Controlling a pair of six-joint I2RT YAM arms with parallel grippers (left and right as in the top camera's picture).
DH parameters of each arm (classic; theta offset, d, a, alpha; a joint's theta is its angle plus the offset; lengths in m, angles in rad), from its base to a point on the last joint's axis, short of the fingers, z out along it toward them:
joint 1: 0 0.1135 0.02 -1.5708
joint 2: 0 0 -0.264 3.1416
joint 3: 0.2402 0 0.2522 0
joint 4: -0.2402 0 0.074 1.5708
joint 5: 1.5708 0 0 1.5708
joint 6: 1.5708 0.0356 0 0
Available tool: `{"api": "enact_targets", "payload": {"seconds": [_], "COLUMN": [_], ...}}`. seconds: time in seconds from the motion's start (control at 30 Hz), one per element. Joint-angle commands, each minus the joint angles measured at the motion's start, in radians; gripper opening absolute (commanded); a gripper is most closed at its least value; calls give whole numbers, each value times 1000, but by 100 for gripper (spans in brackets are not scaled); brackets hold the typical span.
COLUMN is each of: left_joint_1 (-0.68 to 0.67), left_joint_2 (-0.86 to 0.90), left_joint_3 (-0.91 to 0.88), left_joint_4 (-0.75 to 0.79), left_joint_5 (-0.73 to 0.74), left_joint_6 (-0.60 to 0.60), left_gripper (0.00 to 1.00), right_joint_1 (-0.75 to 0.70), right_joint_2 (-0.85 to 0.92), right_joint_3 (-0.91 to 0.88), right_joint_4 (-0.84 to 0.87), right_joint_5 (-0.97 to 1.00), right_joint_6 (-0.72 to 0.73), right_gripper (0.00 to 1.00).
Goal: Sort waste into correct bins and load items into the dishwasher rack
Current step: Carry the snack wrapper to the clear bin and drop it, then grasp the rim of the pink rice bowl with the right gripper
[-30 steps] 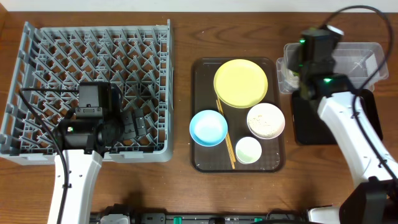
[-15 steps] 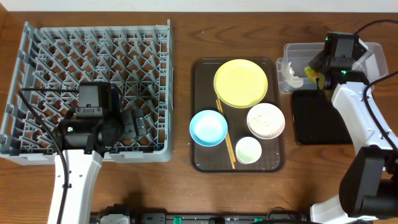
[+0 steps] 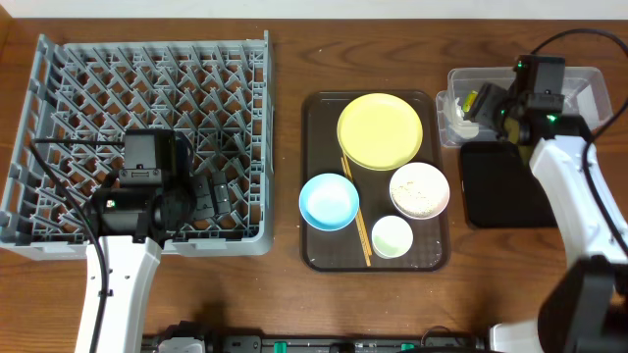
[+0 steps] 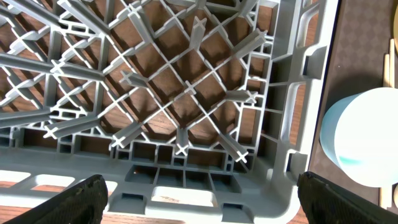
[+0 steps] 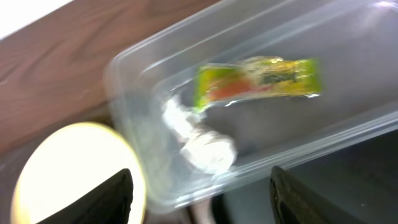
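Rack point(image 3: 59, 118): one, taking the 9 o'clock side of the table point(image 3: 285, 59), its far edge close to the table's far edge. The left gripper point(image 3: 211, 196) is held over the rack's 5 o'clock corner. In the left wrist view its fingers point(image 4: 81, 199) are spread wide with nothing between them, and the rack's corner wall is seen below.

A strip of bare wood is left between the rack's 3 o'clock edge and the brown tray point(image 3: 314, 257): open room there, and also along the table's 6 o'clock edge.

On the brown tray:
- one yellow plate point(image 3: 380, 130) at 12 o'clock
- one blue bowl point(image 3: 329, 201) at 8 o'clock
- one white bowl point(image 3: 419, 189) at 3 o'clock, rice scraps point(image 3: 419, 196) held in it
- one white cup point(image 3: 392, 236) at 5 o'clock
- two chopsticks point(image 3: 358, 221) laid close together, run 12-to-6 between the blue bowl and the cup

The tray's 3 o'clock rim is just beside the clear tub point(image 3: 589, 74), so there is little room there. Clear tub: one, at 2 o'clock. Black tray point(image 3: 500, 191): one, abutting the tub's 6 o'clock wall.

The right gripper point(image 3: 478, 106) is held over the tub's 9 o'clock end. Its fingers point(image 5: 93, 199) are seen wide apart and empty. One snack wrapper point(image 5: 258, 78) is seen inside the tub, with one white wad point(image 5: 205, 149) near it towards 7 o'clock. Whether the wrapper is lying flat cannot be told; the view is blurred.
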Motion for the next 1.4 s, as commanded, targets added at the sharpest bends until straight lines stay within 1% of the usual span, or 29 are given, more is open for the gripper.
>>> {"api": "enact_targets", "payload": {"seconds": [0.0, 0.13, 0.23, 0.27, 0.33, 0.43, 0.47, 0.6, 0.73, 0.87, 0.97, 1.2, 1.23, 1.3, 1.37], "left_joint_1": [-4, -4, -4, -4, -4, -4, -4, -4, -4, -4, -4, -4, -4, -4, -4], "left_joint_2": [0, 0, 0, 0, 0, 0, 0, 0, 0, 0, 0, 0, 0, 0, 0], "left_joint_3": [10, 10, 10, 10, 10, 10, 10, 10, 10, 10, 10, 10, 10, 10, 10], "left_joint_4": [-3, -3, -3, -3, -3, -3, -3, -3, -3, -3, -3, -3, -3, -3, -3], "left_joint_5": [2, 3, 2, 3, 2, 3, 3, 3, 3, 3, 3, 3, 3, 3, 3], "left_joint_6": [-9, -9, -9, -9, -9, -9, -9, -9, -9, -9, -9, -9, -9, -9, -9], "left_gripper": [99, 99, 99, 99, 99, 99, 99, 99, 99, 99, 99, 99, 99, 99, 99], "right_joint_1": [49, 151, 234, 274, 330, 403, 419, 473, 493, 499, 502, 504, 504, 504, 504], "right_joint_2": [-92, -115, -96, -81, -58, -13, 0, 55, 96, 132, 158, 229, 234, 240, 239], "right_joint_3": [5, 5, 0, -4, -13, -29, -32, -53, -68, -72, -75, -75, -75, -75, -74], "right_joint_4": [-62, -199, -255, -270, -282, -288, -290, -290, -289, -283, -269, -245, -244, -243, -239], "right_joint_5": [-227, -222, -221, -204, -156, -58, -41, -11, 7, 35, 39, 40, 40, 40, 40], "right_joint_6": [-168, -175, -175, -174, -164, -71, -45, 57, 124, 134, 134, 161, 166, 168, 168], "right_gripper": [66, 66, 62, 58, 53, 50, 47, 44, 42, 38, 33, 29, 26, 16, 11]}}
